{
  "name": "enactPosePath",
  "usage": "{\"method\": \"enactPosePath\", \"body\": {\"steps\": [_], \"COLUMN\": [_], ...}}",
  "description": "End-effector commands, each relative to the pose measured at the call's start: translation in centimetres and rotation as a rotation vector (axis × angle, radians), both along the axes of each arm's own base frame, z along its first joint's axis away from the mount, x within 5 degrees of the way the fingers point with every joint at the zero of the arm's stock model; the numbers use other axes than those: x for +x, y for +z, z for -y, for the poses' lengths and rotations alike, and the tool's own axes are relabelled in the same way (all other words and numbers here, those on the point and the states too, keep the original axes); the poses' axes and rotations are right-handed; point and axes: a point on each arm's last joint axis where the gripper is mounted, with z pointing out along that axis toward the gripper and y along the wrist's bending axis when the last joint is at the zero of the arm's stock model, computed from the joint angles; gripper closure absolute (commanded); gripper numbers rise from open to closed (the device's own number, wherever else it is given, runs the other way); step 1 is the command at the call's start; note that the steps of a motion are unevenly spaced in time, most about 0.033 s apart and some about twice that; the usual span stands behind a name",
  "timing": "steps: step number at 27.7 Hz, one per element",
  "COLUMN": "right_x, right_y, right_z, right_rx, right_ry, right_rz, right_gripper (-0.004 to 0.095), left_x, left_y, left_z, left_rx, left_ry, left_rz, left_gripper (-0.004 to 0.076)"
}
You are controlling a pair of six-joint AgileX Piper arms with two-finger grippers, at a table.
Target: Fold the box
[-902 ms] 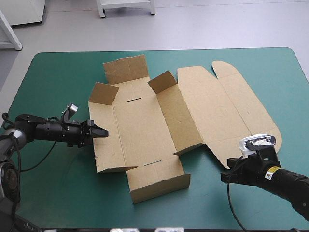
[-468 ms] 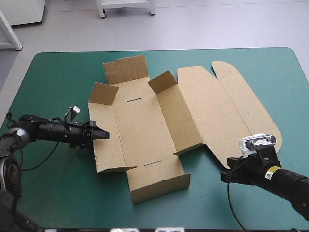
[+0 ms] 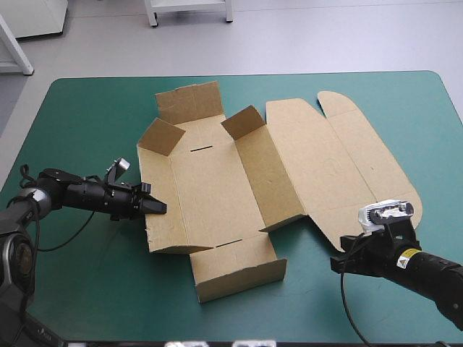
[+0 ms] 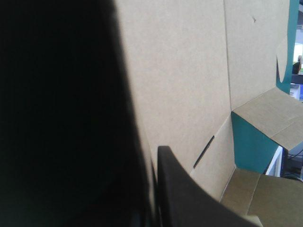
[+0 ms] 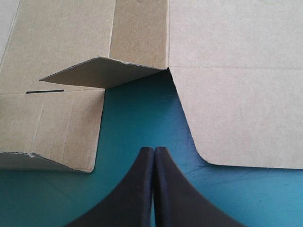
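Left gripper (image 4: 152,185), jaws pinching the brown box (image 4: 189,71) edge, slot (image 4: 203,152) and flap (image 4: 274,113) ahead, teal-green cover (image 4: 251,146) beyond

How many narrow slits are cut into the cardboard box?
2. One slit is near the far end of the middle panel of the box. The other is at the near end, just behind the upright front wall. More may be hidden.

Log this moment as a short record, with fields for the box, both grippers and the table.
task thing: box, brown, an open sheet with several flaps raised
lid: lid lying flat on the box's right side
left arm: left gripper shut on the box's left edge
right arm: right gripper shut, holding nothing, over bare cover beside the lid's near corner
table: teal-green cover
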Motion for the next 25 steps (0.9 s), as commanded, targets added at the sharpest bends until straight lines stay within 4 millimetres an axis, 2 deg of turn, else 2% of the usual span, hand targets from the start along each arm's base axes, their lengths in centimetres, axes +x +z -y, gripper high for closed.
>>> {"method": "enactPosePath", "body": {"steps": [1,5,9,13,16,21,22,25], "right_x": [0.3,0.2,0.2,0.3,0.3,0.3,0.3,0.3], "right_y": [1.3,1.3,1.2,1.2,1.2,1.2,1.2,1.2], "right_z": [-0.1,-0.1,-0.1,0.0,-0.1,-0.1,-0.1,-0.1], "right_rx": [0.033,0.030,0.019,0.017,0.017,0.017,0.017,0.017], "right_ry": [-0.008,-0.007,-0.007,-0.007,-0.007,-0.007,-0.007,-0.007], "right_rz": [0.060,0.050,0.053,0.054,0.053,0.054,0.054,0.052], "right_gripper": [0.0927,0.0927,0.0927,0.0927,0.0927,0.0927,0.0927,0.0927], "left_x": [1.0,2.1,4.0,5.2,5.6,6.3,6.7,7.3], "left_y": [3.3,5.9,9.9,14.1,16.0,17.9,18.1,18.0], "left_z": [0.1,-1.1,-1.8,-0.2,1.7,4.2,5.2,6.6], "left_rx": [-0.023,0.168,0.368,0.552,0.721,0.923,0.955,1.042], "left_ry": [-0.025,-0.132,-0.169,-0.279,-0.387,-0.530,-0.577,-0.669], "left_rz": [0.083,0.094,0.216,0.402,0.495,0.612,0.646,0.684], "left_gripper": [0.0733,0.0733,0.0733,0.0732,0.0732,0.0732,0.0733,0.0733]}}
